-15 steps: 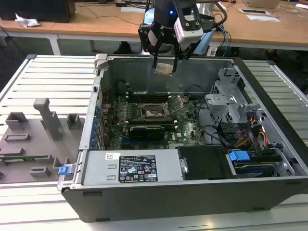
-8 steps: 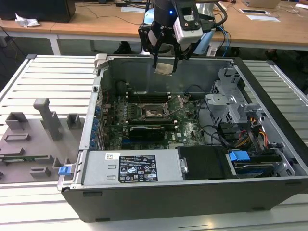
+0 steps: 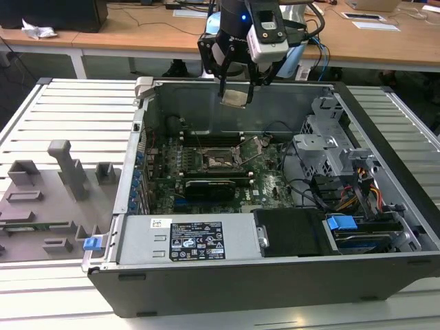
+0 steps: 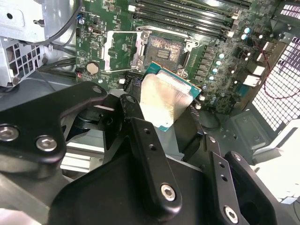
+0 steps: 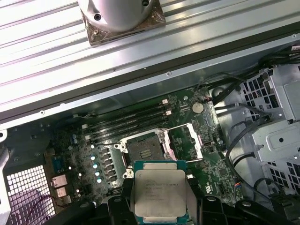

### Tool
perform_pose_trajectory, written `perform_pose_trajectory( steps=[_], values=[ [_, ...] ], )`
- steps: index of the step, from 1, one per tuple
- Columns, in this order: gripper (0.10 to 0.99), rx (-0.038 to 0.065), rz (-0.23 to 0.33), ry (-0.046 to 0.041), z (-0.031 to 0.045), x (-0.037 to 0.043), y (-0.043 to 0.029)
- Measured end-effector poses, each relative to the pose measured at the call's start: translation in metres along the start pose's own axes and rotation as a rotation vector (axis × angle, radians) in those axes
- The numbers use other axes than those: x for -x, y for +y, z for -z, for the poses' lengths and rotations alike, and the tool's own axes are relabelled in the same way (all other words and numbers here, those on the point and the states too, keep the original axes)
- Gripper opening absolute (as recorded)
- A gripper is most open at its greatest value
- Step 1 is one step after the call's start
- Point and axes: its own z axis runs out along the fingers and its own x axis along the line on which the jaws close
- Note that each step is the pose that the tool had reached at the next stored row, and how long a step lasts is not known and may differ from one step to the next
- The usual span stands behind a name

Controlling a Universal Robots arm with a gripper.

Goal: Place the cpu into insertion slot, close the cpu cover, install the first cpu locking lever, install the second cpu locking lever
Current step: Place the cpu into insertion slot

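Cpu (image 3: 234,97) hangs in the upper middle of the exterior view, clamped by its edges between the fingers of the claw (image 3: 236,89), high over the open computer case (image 3: 289,110). Open air separates it from the insertion slot (image 3: 218,159) on the green board near the frame's centre. In the first wrist view the slot's dark pin grid lies exposed, with the cpu cover (image 5: 198,140) swung open just beside it.
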Motion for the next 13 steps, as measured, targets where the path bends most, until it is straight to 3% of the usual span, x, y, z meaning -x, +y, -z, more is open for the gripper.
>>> perform_pose_trajectory(
  steps=[13],
  values=[
    [0.525, 0.001, -0.032, -0.0028, 0.0000, 0.0000, 0.0000]
  ],
)
